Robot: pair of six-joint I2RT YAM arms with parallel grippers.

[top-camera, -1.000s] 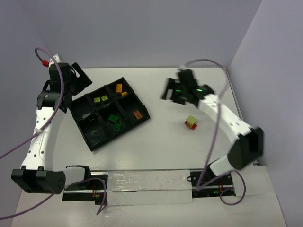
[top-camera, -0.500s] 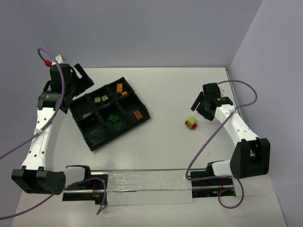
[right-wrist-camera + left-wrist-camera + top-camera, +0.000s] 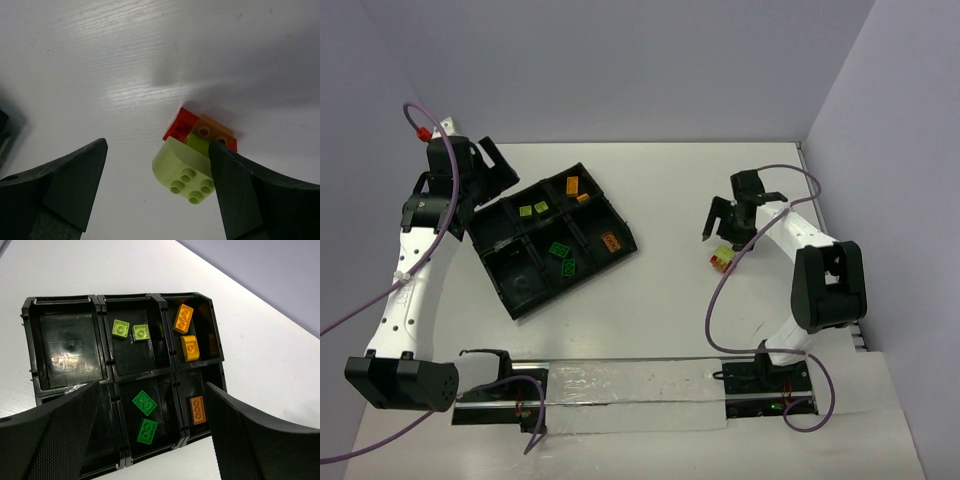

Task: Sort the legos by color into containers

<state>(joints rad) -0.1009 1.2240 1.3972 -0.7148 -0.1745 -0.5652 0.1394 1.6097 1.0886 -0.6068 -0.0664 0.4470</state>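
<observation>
My right wrist view: one stacked cluster, yellow-green, red and orange, lies on the table. Black tray compartments hold bricks, one colour each.

The white surface carries a black tray on its left half, set askew. A small cluster of red, orange and yellow-green legos lies on the right, well apart from the tray. A rail lies along the near edge.

Glossy black tray, shiny plastic legos
</observation>
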